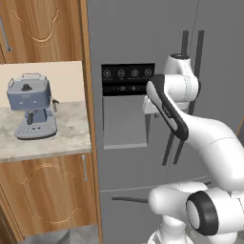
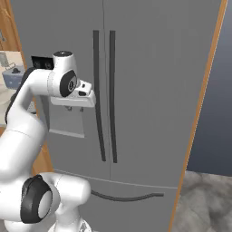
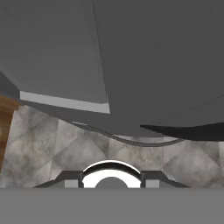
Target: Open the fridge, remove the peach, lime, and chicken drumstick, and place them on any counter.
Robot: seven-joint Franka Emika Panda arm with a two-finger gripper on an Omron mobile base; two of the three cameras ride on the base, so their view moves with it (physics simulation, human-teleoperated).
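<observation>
The grey fridge (image 1: 133, 38) (image 2: 154, 90) stands with both doors closed, its two long dark handles (image 2: 104, 90) side by side at the middle seam. The peach, lime and chicken drumstick are hidden behind the doors. My gripper (image 2: 74, 108) hangs in front of the left door by the dispenser recess (image 1: 125, 121). It points down, is open and holds nothing. It sits just left of the left handle and does not touch it. The hand view looks down the fridge front (image 3: 153, 57) to the floor. The marbled counter (image 1: 71, 138) lies left of the fridge.
A blue-grey coffee machine (image 1: 31, 107) stands on the counter, with wooden cabinets (image 1: 43, 28) above and below. The fridge's lower drawer has a curved dark handle (image 2: 127, 197). Grey tiled floor (image 3: 43, 148) lies in front, and a wooden panel (image 2: 201, 104) edges the fridge's right side.
</observation>
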